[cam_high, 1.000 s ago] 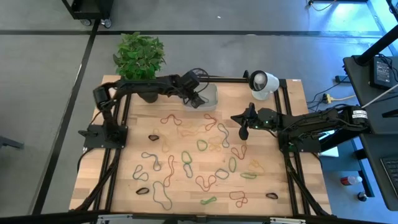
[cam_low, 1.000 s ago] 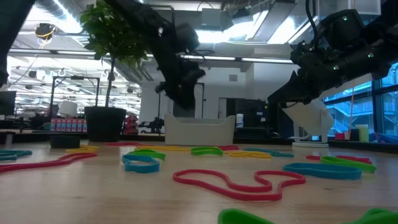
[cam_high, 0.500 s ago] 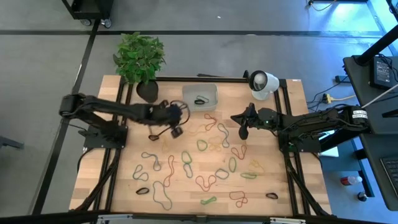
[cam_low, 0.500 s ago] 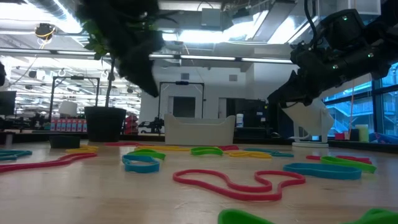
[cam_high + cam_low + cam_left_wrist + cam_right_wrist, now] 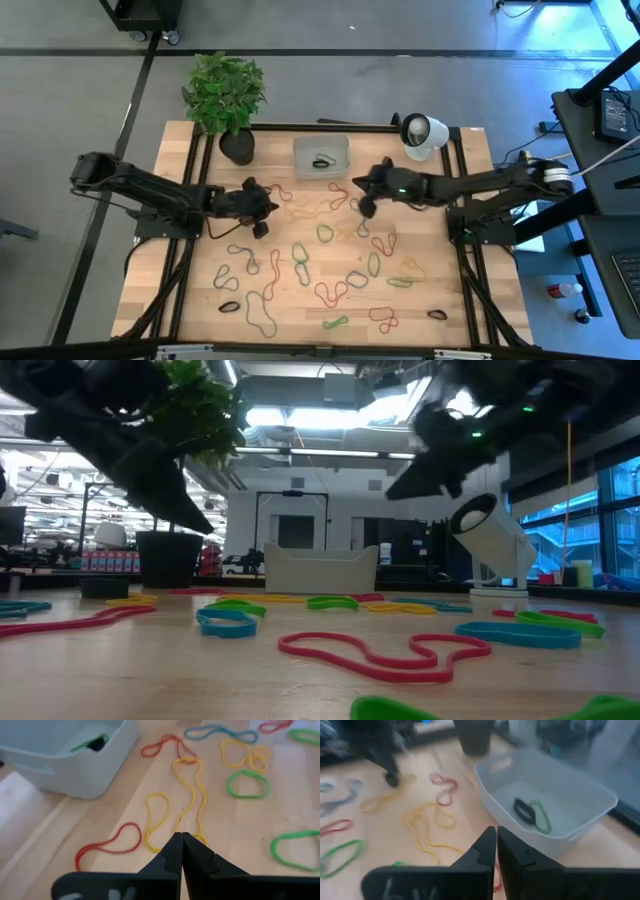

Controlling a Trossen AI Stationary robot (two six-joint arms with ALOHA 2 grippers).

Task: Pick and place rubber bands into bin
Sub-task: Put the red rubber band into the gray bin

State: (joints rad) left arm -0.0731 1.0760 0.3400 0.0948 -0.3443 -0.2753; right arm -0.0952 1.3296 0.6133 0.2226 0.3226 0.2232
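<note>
The bin (image 5: 321,157) stands at the table's far middle with a black and a green rubber band (image 5: 530,814) lying in it. Many red, green, yellow and black rubber bands (image 5: 300,262) lie flat across the wooden table. My left gripper (image 5: 263,220) hovers shut left of the bin and nearer the front, above a long yellow band (image 5: 192,795) and a red loop (image 5: 107,845); its tips (image 5: 180,836) hold nothing. My right gripper (image 5: 366,205) hangs shut just right of the bin, above the table. No band shows at its tips (image 5: 496,831).
A potted plant (image 5: 226,95) stands at the far left corner in a black pot (image 5: 237,148), and a white round lamp (image 5: 420,132) at the far right. Black frame rails (image 5: 190,270) run along the table's left and right sides.
My left gripper has drawn back from over the bin toward the table's left and near side, and now hangs lower over the bands. My right gripper, still at first, has swung toward the table's left, close to the bin.
</note>
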